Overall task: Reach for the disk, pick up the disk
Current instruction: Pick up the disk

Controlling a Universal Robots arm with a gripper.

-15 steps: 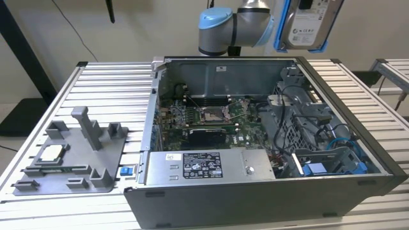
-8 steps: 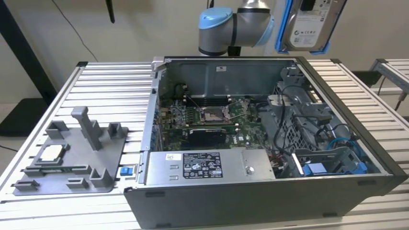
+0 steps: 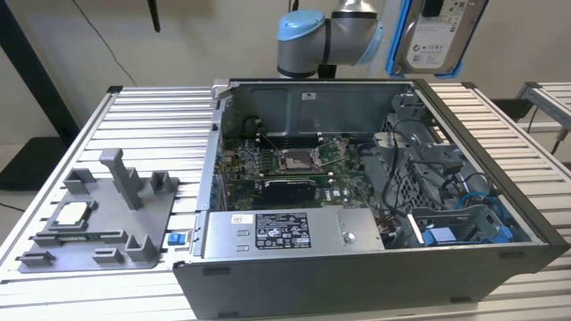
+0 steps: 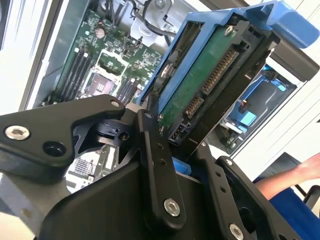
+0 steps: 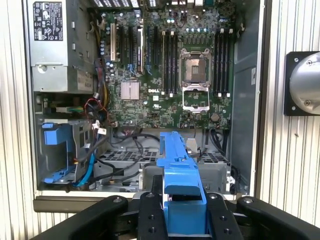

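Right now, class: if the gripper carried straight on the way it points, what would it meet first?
Probably the drive cage inside the open computer case, judging by the first wrist view; the gripper holds the disk above it, though depth is unclear.

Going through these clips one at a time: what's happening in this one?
The robot arm has the disk, a silver hard drive in a blue bracket, lifted clear above the open computer case. In the second wrist view the gripper is shut on the disk, its black fingers clamped on either side of the blue bracket. The first wrist view looks down past the held disk onto the motherboard. So the pickup looks done.
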